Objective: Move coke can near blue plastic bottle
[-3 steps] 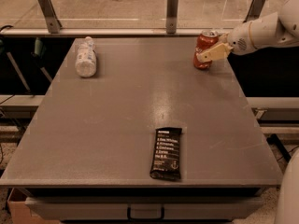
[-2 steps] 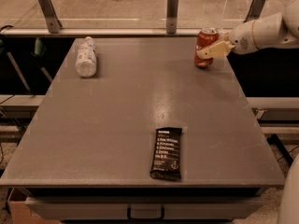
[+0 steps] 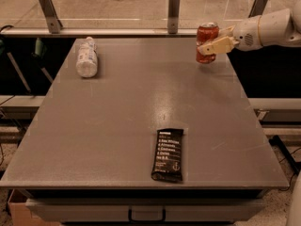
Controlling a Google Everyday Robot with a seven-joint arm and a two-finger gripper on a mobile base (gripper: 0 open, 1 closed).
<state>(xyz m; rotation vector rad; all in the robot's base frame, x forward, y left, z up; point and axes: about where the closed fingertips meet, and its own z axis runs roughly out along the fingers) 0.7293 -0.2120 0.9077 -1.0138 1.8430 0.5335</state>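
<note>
The coke can (image 3: 206, 37) is red with a silver top and is upright at the far right of the grey table (image 3: 141, 107). My gripper (image 3: 215, 38) reaches in from the right and is shut on the can; one pale finger (image 3: 217, 45) crosses its front. The can's base seems slightly off the tabletop. The blue plastic bottle (image 3: 87, 56), whitish and crinkly, lies on its side at the far left of the table, well apart from the can.
A flat black snack-bar wrapper (image 3: 168, 154) lies near the table's front edge, right of centre. A rail with upright metal posts (image 3: 174, 6) runs behind the far edge. My white arm (image 3: 270, 28) extends over the table's right side.
The gripper has raised the coke can a little from the tabletop; it sits higher in view than before. The bottle and the wrapper have not moved.
</note>
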